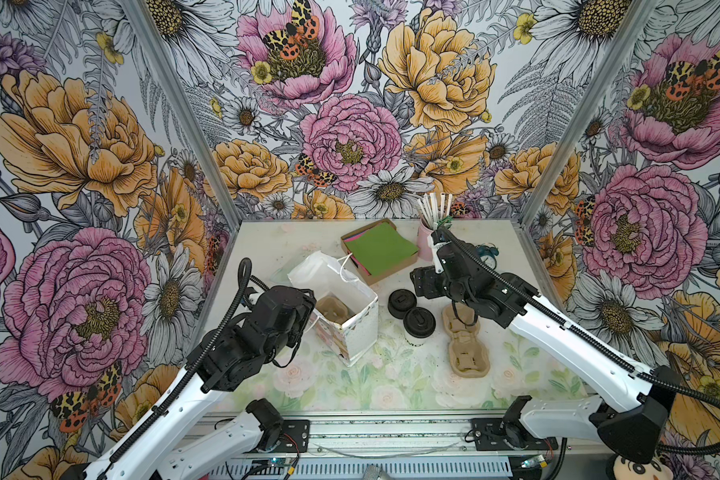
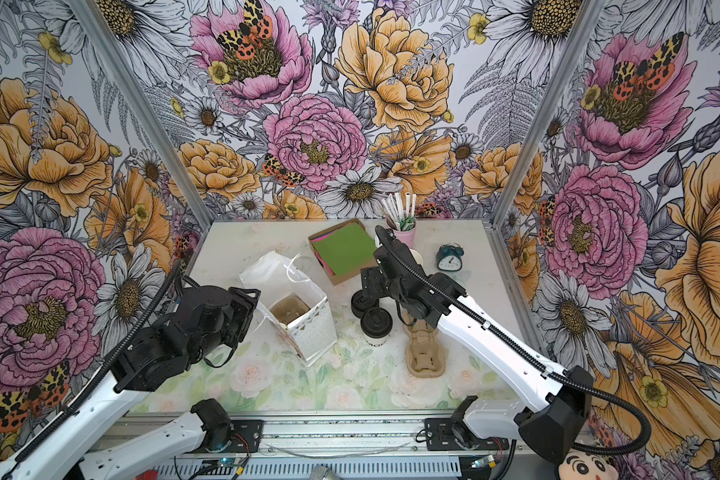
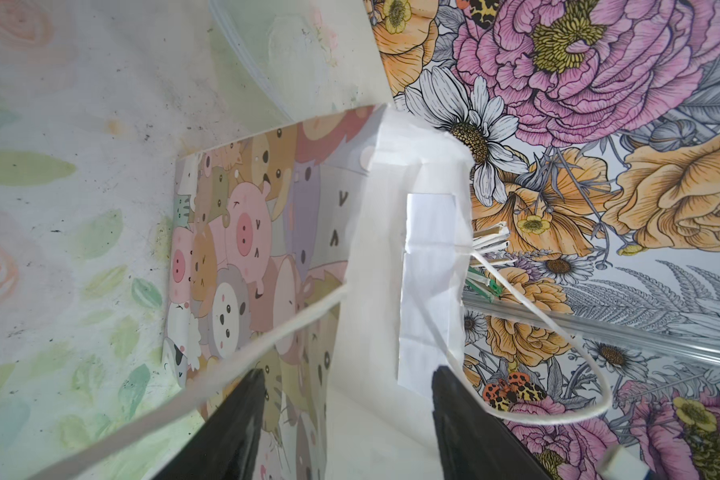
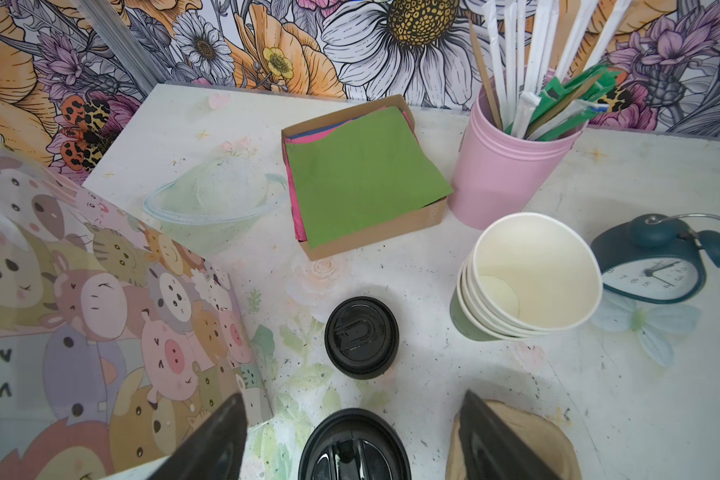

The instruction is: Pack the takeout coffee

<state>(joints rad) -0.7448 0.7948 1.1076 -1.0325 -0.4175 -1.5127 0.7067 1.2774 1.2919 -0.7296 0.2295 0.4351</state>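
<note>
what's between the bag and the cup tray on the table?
The coffee, with the lid pile close behind it. Both top views show them between the bag and the tray.

takeout coffee [image 4: 354, 446]: cut off by frame edge, right wrist view | cup stack [image 2: 419, 257]: mostly hidden behind right arm [image 2: 466, 316], centre-right of a top view

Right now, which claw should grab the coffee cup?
Right. The right claw hangs open right at the takeout coffee; the left claw is over at the paper bag.
</note>
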